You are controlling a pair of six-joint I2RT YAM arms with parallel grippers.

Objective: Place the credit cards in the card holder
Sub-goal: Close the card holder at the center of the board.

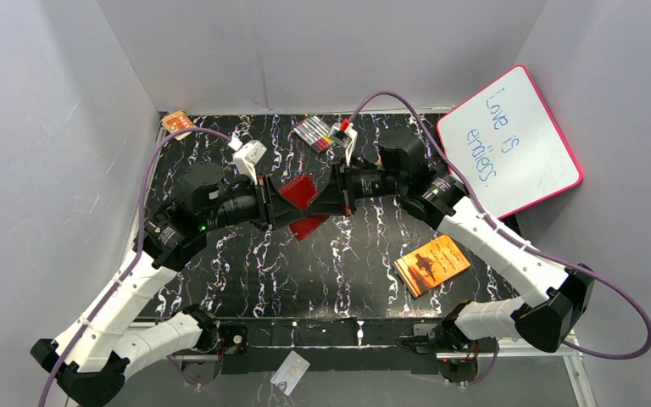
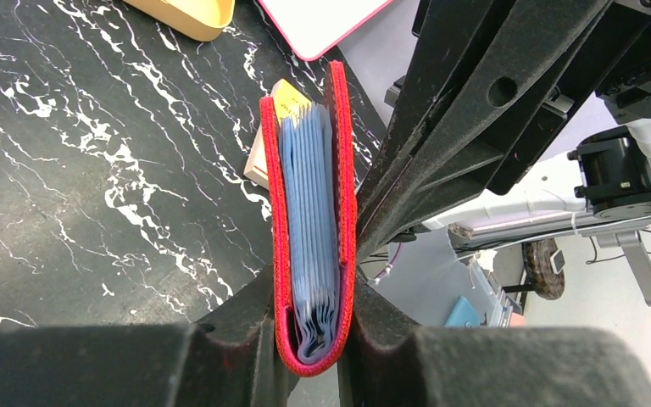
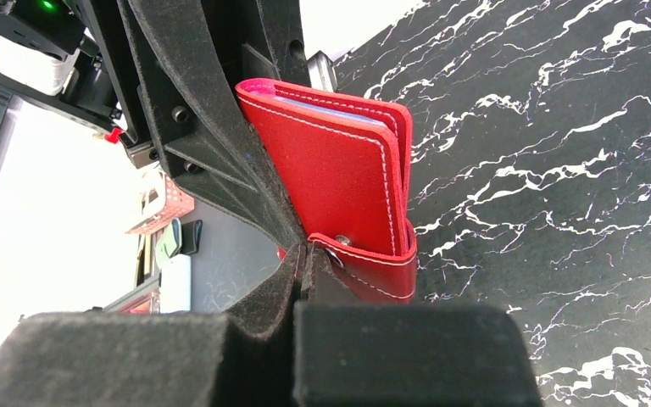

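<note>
the small dark-red leather-look folding card holder (image 1: 301,193) hangs between both arms over the middle of the black white-veined worktop (image 1: 347,271). the left claw (image 2: 312,292) is clamped on its folded edge, and the right claw (image 3: 305,254) is pinched together on its snap tab. one whitish credit card (image 1: 290,373) lies by the arm bases.

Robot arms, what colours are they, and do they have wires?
Both the left arm and right arm have white tube-shaped parts with chunky black joints. A purple cable loops along each one. The fingers are rough and black, and a tiny green light glows on the left arm.
</note>
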